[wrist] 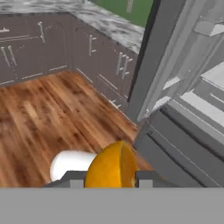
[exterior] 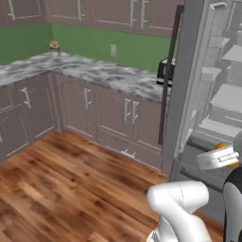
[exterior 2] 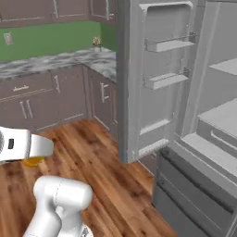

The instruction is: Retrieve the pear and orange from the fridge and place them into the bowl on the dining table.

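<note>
1. One fruit is in hand: the orange (wrist: 113, 166) sits between the two dark fingertips of the gripper (wrist: 109, 179), which is closed on it from both sides.
2. Seen from the left base camera, the orange (exterior: 226, 155) shows as a small bright patch behind the white hand, in front of the fridge (exterior: 208, 118) at about the level of its lowest shelf edge.
3. Seen from the right base camera, a sliver of the orange (exterior 2: 31, 161) shows under the white hand, well clear of the fridge (exterior 2: 185, 115) and out over the wood floor (exterior 2: 106, 185).
4. Fridge state: the left door (exterior 2: 134, 83) stands open, swung away from the cabinet body. Two door bins are visible on its inner face, one above the other.
5. Fridge interior: pale shelves are visible beside the open door; the grey bottom drawers (wrist: 183, 148) below them are shut.
6. Along the hand camera's line of sight, the fridge drawers lie just past the orange to one side, and the wood floor (wrist: 43, 118) lies to the other.
7. Beside the fridge door runs a marbled countertop (exterior: 94, 71) over brown lower cabinets (exterior: 113, 113), with a green wall behind it.
8. A dark appliance (exterior: 165, 71) stands on that countertop, just beside the fridge door's outer edge.
</note>
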